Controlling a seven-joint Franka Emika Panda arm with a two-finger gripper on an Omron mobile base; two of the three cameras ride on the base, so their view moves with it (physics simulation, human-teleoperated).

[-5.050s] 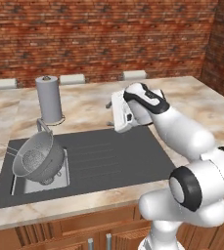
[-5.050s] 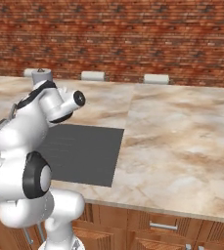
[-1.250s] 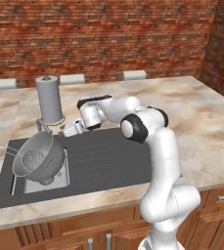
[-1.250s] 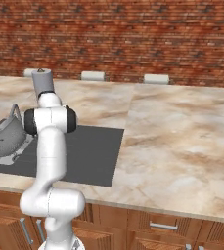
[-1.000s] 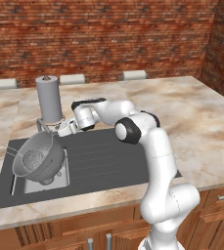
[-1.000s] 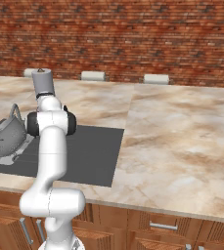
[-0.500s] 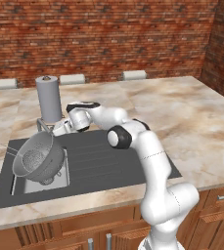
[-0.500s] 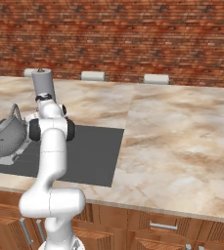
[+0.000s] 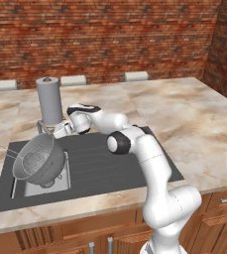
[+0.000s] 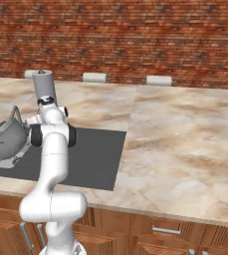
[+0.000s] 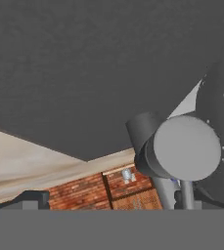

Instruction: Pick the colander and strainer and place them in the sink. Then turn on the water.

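1. Currently, at the far left of the left base view, the strainer (image 9: 2, 149) shows as a thin wire handle projecting from behind the colander's rim, over the left edge of the sink (image 9: 100, 168).
2. Next to the right, the colander (image 9: 39, 159) sits tilted in the small steel basin at the left end of the sink, its perforated bowl facing forward and its rim leaning toward the left. In the right base view the colander (image 10: 5, 138) lies at the left edge, again tilted in the basin.
3. Behind the basin, a grey cylindrical canister (image 9: 49, 100) stands upright on the marble bench (image 9: 184, 114), close to the rear edge of the sink.
4. The tool (image 9: 61, 130) sits low at the rear of the basin, just in front of the canister and just beside the colander's upper rim. Its jaws stand fully apart and hold nothing.
5. The hand view shows a round grey knob end (image 11: 184, 148) on a dark stem close to the camera, with the perforated colander wall (image 11: 223, 107) at the right.
6. The ribbed drainboard extends right of the basin under the white arm.
7. Farther right, the bench runs to the brick wall (image 9: 135, 34).
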